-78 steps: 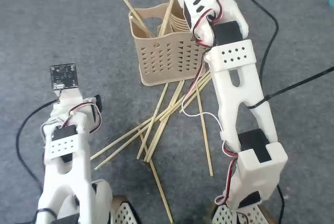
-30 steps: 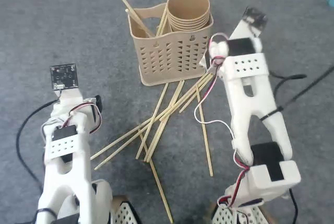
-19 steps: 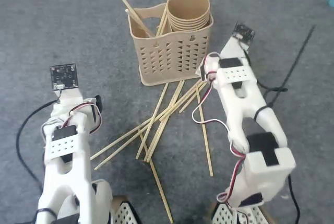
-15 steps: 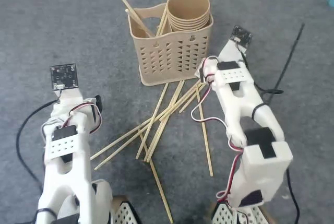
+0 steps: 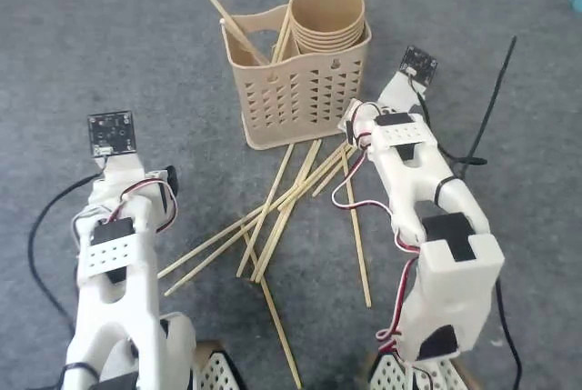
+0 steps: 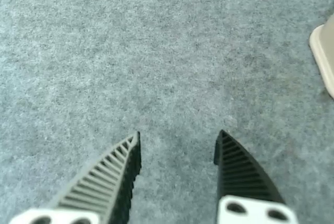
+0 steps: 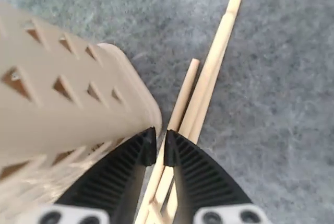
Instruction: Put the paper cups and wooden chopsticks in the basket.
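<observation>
beige basket (image 5: 300,99), brown cups (image 5: 329,10), grey mat (image 5: 136,54)

There is one basket (image 5: 300,99). Inside it stands one stack of nested paper cups (image 5: 329,8), with about five rims showing. About four chopsticks (image 5: 238,22) also stick up out of the basket. Roughly nine more chopsticks (image 5: 282,199) lie loose in front of the basket, overlapping so that the exact number is hard to tell. There are two robot arms in front of the basket, a left arm (image 5: 114,254) and a right arm (image 5: 414,163).
</observation>
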`<state>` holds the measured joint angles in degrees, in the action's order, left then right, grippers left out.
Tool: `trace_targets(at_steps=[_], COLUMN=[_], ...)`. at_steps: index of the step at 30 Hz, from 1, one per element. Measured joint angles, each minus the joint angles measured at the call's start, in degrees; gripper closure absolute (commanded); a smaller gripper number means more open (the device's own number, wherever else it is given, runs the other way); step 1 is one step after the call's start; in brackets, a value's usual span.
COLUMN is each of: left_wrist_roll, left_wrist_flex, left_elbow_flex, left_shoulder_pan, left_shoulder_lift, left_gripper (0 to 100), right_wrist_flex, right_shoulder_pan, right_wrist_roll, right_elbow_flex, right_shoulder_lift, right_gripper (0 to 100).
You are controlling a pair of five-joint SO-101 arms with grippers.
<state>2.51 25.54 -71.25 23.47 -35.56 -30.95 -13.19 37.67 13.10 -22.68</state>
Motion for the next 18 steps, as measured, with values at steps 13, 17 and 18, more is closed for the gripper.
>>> trace_targets(at_steps=[13, 17, 18], left_wrist_roll=[0.0, 0.0, 0.0], left_wrist_flex=[0.0, 0.0, 0.0], left_elbow_flex=[0.0, 0.0, 0.0], left_shoulder_pan=[0.0, 0.0, 0.0], left_shoulder_lift=[0.0, 0.0, 0.0], left_gripper=[78, 78, 78], right_wrist_flex=[1.2, -6.3, -8.4], right_shoulder_pan=[3.4, 5.5, 6.2], right_wrist_roll=[-0.1, -0.5, -1.5], right_elbow_flex=[-0.4, -1.3, -1.4], right_shoulder_lift=[-3.0, -1.8, -1.5], right_gripper=[99.1, 99.1, 99.1])
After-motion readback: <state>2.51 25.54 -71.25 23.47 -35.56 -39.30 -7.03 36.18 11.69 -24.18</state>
